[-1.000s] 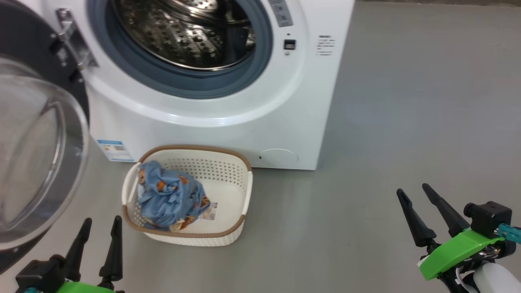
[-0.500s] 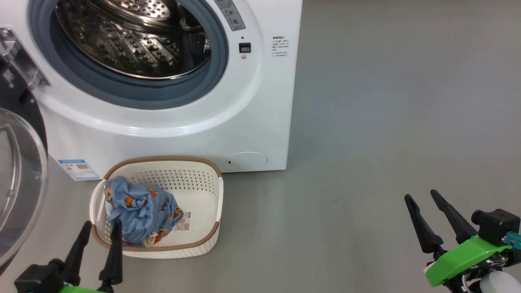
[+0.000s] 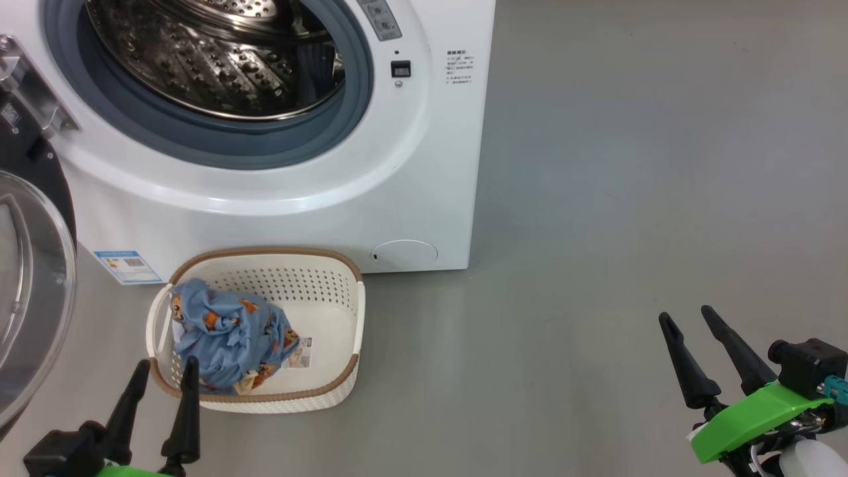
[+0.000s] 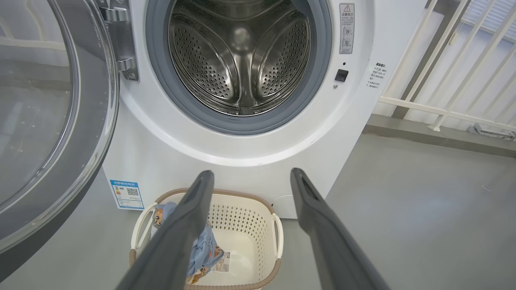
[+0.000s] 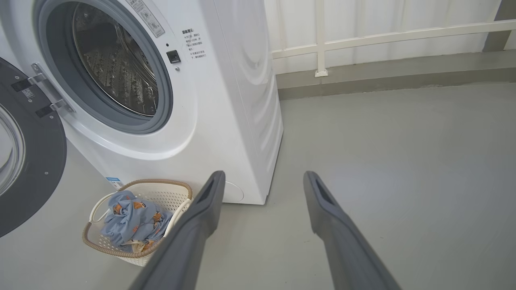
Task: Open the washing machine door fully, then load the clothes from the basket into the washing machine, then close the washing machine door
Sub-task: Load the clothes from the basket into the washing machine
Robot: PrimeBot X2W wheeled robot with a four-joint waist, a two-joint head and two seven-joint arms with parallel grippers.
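Note:
The white washing machine point(image 3: 411, 165) stands with its steel drum point(image 3: 218, 53) exposed. Its black washing machine door point(image 3: 30, 291) with the glass bowl window is swung out to the left. On the floor in front sits the cream basket point(image 3: 331, 305), and the light blue printed clothes point(image 3: 225, 334) lie bundled in its left half. My left gripper point(image 3: 165, 371) is open just in front of the basket's near left rim, holding nothing. Far off at the lower right, my right gripper point(image 3: 689, 318) hangs open over bare floor. The basket point(image 4: 258, 225) also appears between my left fingers point(image 4: 181, 229).
Grey floor point(image 3: 629, 199) spreads to the right of the machine. A white railing point(image 5: 363, 36) and a low kerb run behind it. A blue energy sticker point(image 3: 126, 265) and a round service flap point(image 3: 404, 254) mark the machine's lower front.
The head camera has swung, so the machine and basket sit further left in view than a second ago. Both grippers stay open and have shifted a little.

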